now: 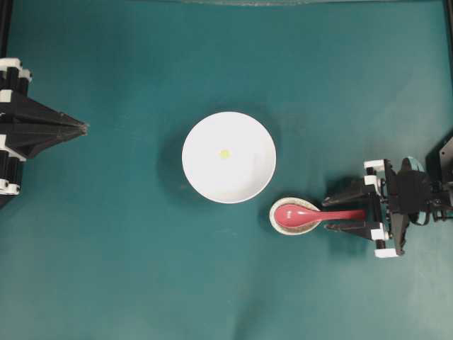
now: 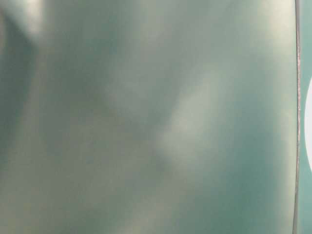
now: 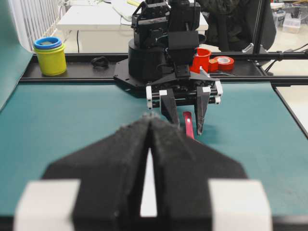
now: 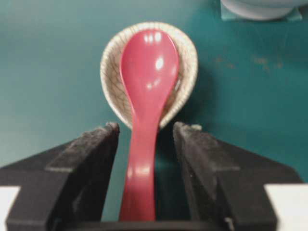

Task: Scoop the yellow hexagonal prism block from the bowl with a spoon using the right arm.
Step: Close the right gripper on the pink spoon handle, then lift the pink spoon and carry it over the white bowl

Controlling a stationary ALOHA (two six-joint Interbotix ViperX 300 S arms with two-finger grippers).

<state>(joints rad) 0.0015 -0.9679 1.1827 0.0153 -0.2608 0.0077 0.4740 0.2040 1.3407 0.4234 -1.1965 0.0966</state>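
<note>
We see the right hand [image 1: 327, 212] spread wide astride the spoon [image 4: 144, 125] handle, a gap on each side. The spoon rest [image 1: 294, 215] sits just beside the bowl [image 1: 228, 157], leaving a narrow passage. Around the bowl, the tabletop [image 1: 127, 269] lies bare; the left hand [image 1: 83, 128] stands well apart.

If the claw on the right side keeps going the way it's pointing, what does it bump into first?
Probably the spoon rest. The right gripper points left with its open fingers either side of the spoon handle, so the handle would slide between them. The rest's rim lies just ahead. Height is hard to judge, so it might pass over it.
</note>
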